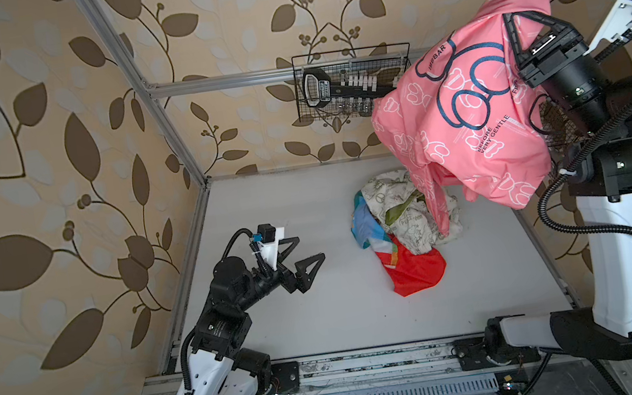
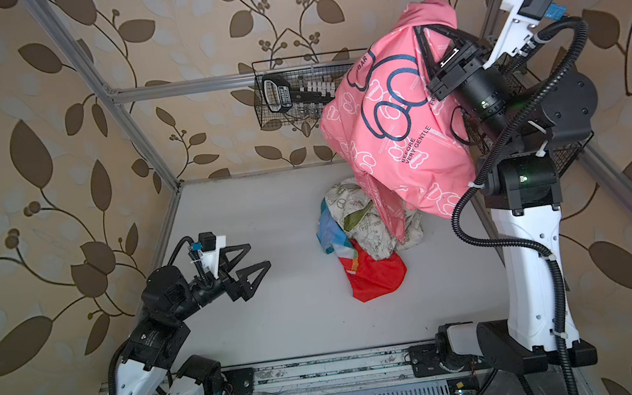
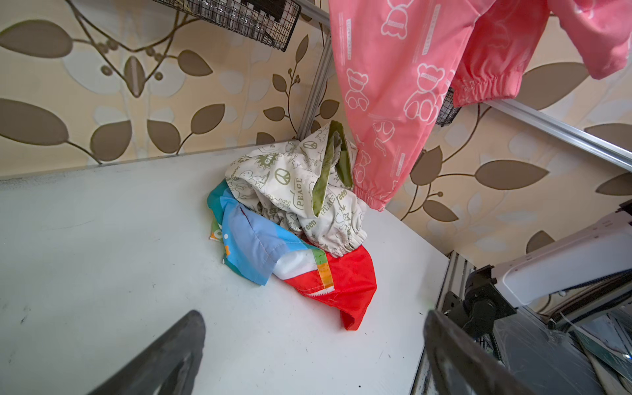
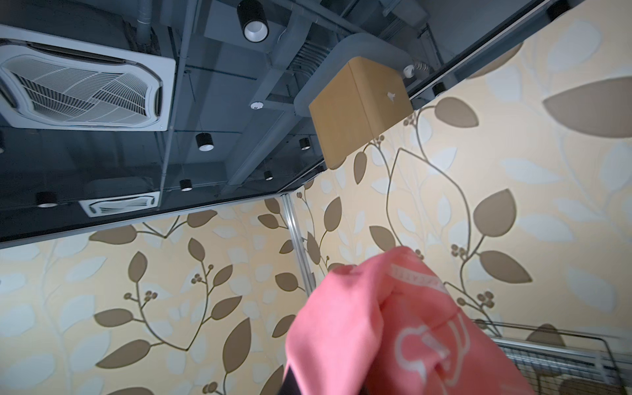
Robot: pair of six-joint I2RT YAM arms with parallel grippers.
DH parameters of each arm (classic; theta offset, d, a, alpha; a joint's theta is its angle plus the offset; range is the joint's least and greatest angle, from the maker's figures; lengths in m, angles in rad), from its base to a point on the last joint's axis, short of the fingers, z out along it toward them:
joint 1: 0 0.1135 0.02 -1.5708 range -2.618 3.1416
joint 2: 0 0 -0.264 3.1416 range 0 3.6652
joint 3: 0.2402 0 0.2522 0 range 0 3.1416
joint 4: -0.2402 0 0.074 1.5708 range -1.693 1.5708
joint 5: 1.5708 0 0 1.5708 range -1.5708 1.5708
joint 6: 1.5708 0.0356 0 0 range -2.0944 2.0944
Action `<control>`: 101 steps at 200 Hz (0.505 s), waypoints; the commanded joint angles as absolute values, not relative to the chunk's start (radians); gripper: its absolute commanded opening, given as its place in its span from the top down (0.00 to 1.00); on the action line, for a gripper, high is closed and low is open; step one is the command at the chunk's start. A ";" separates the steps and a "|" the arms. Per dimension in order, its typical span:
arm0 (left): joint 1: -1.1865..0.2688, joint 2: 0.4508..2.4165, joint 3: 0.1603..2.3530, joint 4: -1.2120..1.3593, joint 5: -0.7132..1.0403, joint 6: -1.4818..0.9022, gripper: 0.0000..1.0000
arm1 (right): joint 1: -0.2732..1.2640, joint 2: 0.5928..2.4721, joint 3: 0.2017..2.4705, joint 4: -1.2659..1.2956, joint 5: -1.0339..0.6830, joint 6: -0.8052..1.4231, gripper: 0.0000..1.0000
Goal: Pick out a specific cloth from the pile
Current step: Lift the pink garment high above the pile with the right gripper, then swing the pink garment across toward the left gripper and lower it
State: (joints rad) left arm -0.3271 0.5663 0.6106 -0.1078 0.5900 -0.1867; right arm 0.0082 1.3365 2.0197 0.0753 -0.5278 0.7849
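Note:
The cloth (image 1: 462,115), salmon pink with white bears and a navy bear outline, hangs high at the right in both top views (image 2: 391,120). My right gripper (image 1: 509,18) is raised and shut on its upper part, and the fabric drapes over the fingers. In the right wrist view the cloth (image 4: 376,325) covers the jaws. One sleeve cuff (image 3: 372,198) dangles down to the pile (image 1: 398,229). The pile is made of cream, striped and red garments on the table (image 3: 290,222). My left gripper (image 1: 310,247) hovers open and empty to the left of the pile (image 3: 314,328).
A wire basket (image 1: 353,84) with a black tool hangs on the back rail. A second wire basket (image 1: 557,131) sits behind the right arm. Aluminium frame posts (image 1: 150,104) bound the white table (image 1: 301,314).

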 commanded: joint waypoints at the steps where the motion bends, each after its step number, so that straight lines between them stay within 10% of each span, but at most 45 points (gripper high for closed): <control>1: -0.336 0.566 0.623 -0.092 0.579 -0.166 0.01 | 0.107 1.379 2.056 0.119 -0.521 0.699 1.00; 101: -0.339 0.577 0.625 -0.100 0.560 -0.152 0.01 | 0.492 1.807 2.387 0.004 -0.514 0.532 1.00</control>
State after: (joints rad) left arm -0.3286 0.5789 0.6106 -0.1085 0.5671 -0.1802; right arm 0.4377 1.7973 2.3425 -0.0734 -0.5240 0.5743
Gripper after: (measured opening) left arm 0.989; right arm 0.050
